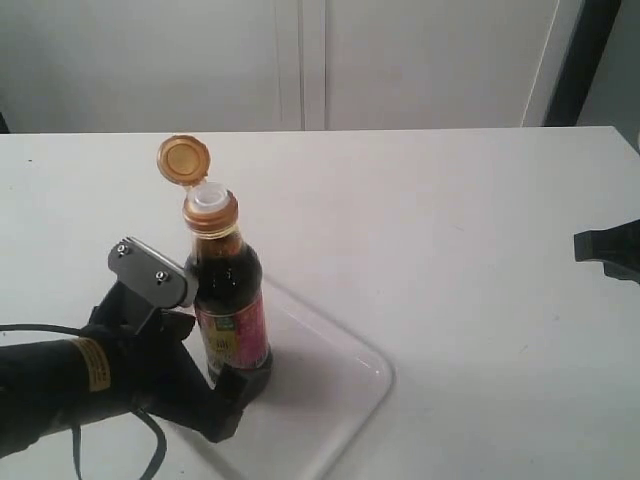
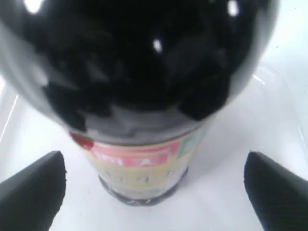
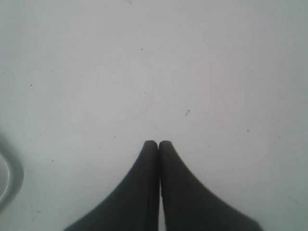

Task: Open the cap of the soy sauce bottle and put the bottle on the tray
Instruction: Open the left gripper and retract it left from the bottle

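Observation:
The soy sauce bottle (image 1: 228, 300) stands upright on the white tray (image 1: 340, 385), near the tray's left part. Its orange-brown cap (image 1: 184, 160) is flipped back on its hinge, and the white spout (image 1: 210, 198) is bare. My left gripper (image 1: 228, 372) is open low around the bottle's base. In the left wrist view the bottle (image 2: 139, 96) fills the picture, and both fingers (image 2: 33, 187) stand well clear of the label. My right gripper (image 3: 158, 143) is shut on nothing above the bare table, and shows at the right edge of the exterior view (image 1: 605, 250).
The white table (image 1: 470, 220) runs back to a pale wall. The left arm and its cable (image 1: 60, 380) lie along the table's front left. A curved pale rim (image 3: 7, 178) shows at the edge of the right wrist view.

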Controlling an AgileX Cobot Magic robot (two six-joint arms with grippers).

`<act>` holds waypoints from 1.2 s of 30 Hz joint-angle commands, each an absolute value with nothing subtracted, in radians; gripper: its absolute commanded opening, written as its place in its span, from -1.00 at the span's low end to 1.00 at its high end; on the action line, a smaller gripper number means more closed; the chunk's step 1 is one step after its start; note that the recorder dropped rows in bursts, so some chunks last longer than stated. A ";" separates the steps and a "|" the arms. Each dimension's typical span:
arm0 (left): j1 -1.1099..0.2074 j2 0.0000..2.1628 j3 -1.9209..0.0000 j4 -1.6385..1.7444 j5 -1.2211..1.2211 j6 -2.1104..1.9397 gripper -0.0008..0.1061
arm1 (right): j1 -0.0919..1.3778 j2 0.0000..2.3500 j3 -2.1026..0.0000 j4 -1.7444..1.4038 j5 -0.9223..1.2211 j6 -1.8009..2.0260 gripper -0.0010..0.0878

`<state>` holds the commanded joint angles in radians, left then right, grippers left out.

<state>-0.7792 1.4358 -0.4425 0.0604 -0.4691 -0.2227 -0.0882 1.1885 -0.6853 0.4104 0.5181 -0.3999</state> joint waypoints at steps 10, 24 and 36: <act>-0.779 1.234 -0.443 0.060 -0.111 -0.262 0.98 | -0.088 1.188 -0.685 0.413 0.520 -0.400 -0.98; -0.779 1.083 -0.444 0.060 0.103 -0.295 0.02 | -0.088 1.188 -0.685 0.502 0.545 -0.466 -0.98; -0.779 0.996 -0.455 0.066 0.221 -0.299 -0.99 | -0.043 1.188 -0.685 0.557 0.561 -0.521 -0.98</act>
